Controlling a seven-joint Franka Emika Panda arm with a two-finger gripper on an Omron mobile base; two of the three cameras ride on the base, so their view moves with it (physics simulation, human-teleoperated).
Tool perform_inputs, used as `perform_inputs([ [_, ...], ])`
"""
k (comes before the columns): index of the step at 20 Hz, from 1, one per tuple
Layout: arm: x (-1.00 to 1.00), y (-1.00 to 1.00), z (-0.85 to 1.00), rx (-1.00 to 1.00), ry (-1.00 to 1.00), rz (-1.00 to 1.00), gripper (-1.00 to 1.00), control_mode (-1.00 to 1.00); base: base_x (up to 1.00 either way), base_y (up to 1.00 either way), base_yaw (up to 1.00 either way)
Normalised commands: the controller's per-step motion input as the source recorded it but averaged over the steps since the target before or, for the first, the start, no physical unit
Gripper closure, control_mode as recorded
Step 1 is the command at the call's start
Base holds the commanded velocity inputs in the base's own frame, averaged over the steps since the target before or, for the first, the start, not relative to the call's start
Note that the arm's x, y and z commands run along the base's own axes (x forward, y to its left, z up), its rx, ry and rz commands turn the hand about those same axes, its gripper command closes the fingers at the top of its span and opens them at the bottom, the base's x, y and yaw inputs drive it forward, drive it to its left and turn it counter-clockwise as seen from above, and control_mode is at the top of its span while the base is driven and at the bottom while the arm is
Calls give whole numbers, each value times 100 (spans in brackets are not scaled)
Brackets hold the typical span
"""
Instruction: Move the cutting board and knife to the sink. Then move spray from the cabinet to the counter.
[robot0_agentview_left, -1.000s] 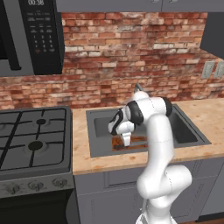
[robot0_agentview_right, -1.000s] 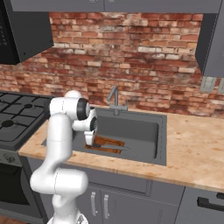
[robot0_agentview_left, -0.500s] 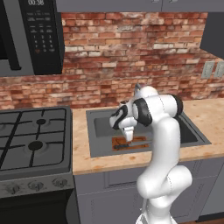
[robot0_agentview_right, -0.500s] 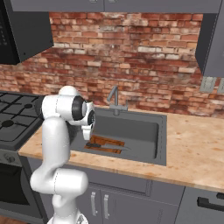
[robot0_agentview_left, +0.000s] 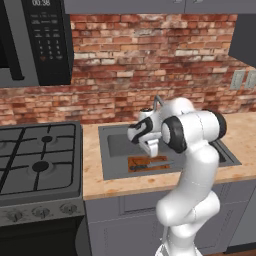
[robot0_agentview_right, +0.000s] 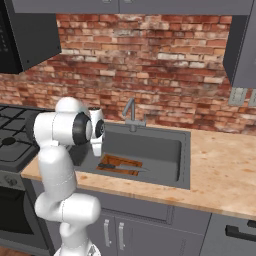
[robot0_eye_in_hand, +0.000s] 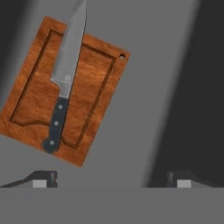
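The cutting board (robot0_agentview_left: 149, 163) lies flat on the floor of the sink (robot0_agentview_left: 116, 145), near its front wall, with the knife (robot0_agentview_left: 151, 166) resting on top. From the right base view the cutting board (robot0_agentview_right: 120, 164) and knife (robot0_agentview_right: 112, 166) sit at the left of the sink (robot0_agentview_right: 183, 156). My gripper (robot0_agentview_left: 150, 148) hangs open and empty just above the board, pointing down. In the hand view the board (robot0_eye_in_hand: 94, 78) carries the knife (robot0_eye_in_hand: 66, 78) diagonally, black handle nearest my gripper (robot0_eye_in_hand: 111, 179). The cabinet (robot0_agentview_right: 243, 45) hangs at the upper right, shut; the spray is out of view.
A silver faucet (robot0_agentview_right: 130, 111) stands behind the basin. The beige counter (robot0_agentview_right: 222, 167) runs right of the sink, and a strip of counter (robot0_agentview_left: 91, 165) separates it from the black gas stove (robot0_agentview_left: 37, 162). A microwave (robot0_agentview_left: 45, 40) hangs above the stove.
My hand has lifted a little, away from the board, jaws still wide. Board and knife lie unmoved in the sink.
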Motion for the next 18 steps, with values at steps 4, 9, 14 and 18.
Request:
perform_inputs([
  [4, -54, -1, 51, 0, -4, 23, -100, -100, 0, 0, 0],
  [9, -56, -2, 51, 0, -3, 21, -100, -100, 0, 0, 0],
  [14, -55, -1, 51, 0, 0, 19, -100, -100, 0, 0, 0],
  [18, -56, -2, 47, 0, 0, 19, -100, -100, 0, 0, 0],
])
